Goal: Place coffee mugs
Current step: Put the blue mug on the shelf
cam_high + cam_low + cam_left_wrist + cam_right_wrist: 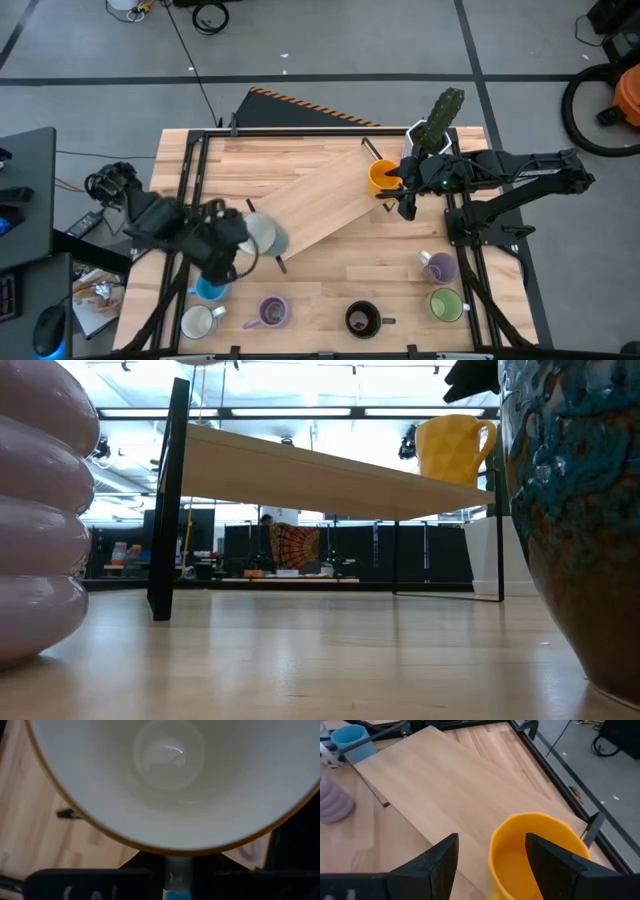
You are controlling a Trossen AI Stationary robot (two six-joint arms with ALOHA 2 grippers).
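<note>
White mug (170,780) fills view; no writing legible.

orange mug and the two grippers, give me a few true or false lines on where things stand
1. The orange mug stands on the raised wooden shelf. True.
2. The right gripper is shut on the orange mug. False: it is open, both fingers above the mug's rim.
3. The left gripper holds a white mug. True.
4. The dark brown mug is on the shelf. False: it sits on the table near the front edge.
5. The green mug lies tipped over. False: it stands upright.
</note>
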